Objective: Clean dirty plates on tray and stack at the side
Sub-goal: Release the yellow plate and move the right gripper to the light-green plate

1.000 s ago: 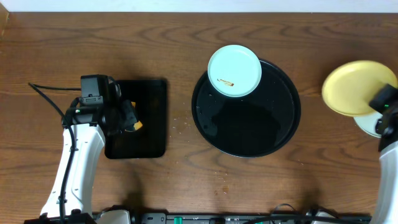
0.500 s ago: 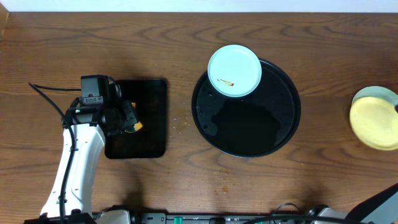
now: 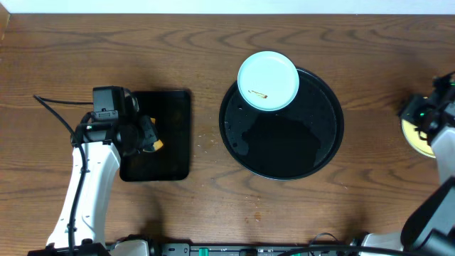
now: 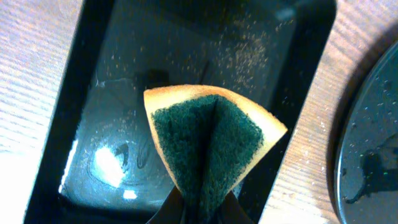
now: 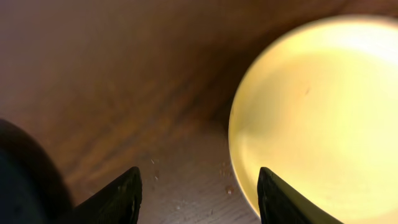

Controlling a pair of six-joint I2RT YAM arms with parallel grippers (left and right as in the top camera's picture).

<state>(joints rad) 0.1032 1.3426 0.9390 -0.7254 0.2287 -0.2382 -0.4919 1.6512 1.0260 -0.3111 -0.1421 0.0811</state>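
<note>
Glossy black round tray (image 3: 284,149) and rectangular tray (image 3: 170,114), brown wood-grain table (image 3: 213,43).
Pale blue plate (image 3: 267,80) with a brown smear (image 3: 259,94); yellow plate (image 5: 323,118); sponge (image 4: 205,143) dark green over orange-yellow.

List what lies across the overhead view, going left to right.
rectangular black tray → large round black tray → yellow plate at the right edge

Left claw (image 4: 202,208) pinches a folded green-and-yellow sponge (image 4: 211,143) — above the rectangular black tray (image 4: 124,93).
</note>
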